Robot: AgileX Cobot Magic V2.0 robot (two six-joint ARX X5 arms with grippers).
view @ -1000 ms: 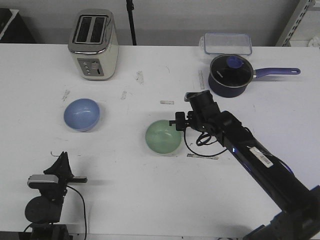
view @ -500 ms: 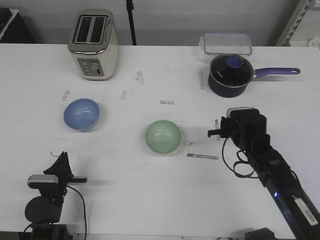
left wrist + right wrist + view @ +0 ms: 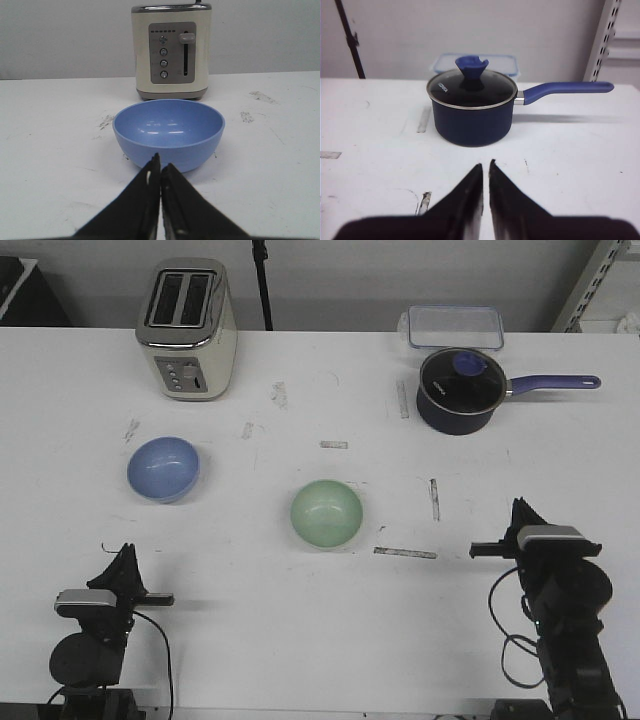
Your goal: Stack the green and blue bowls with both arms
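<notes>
The blue bowl [image 3: 163,468] sits upright on the white table at the left. It also shows in the left wrist view [image 3: 168,132], just beyond my left gripper [image 3: 160,161], which is shut and empty. The green bowl [image 3: 327,514] sits upright near the table's middle, apart from the blue one. My left gripper [image 3: 124,558] rests at the front left, nearer than the blue bowl. My right gripper [image 3: 520,510] is at the front right, well right of the green bowl; in the right wrist view [image 3: 485,165] it is shut and empty.
A cream toaster [image 3: 188,328] stands at the back left, behind the blue bowl [image 3: 171,50]. A navy saucepan with a glass lid and purple handle [image 3: 460,390] stands at the back right [image 3: 472,106], with a clear lidded box [image 3: 452,326] behind it. Tape strips mark the table.
My right arm has pulled back from beside the green bowl to the front right of the table. The bowls and my left arm have not moved.
</notes>
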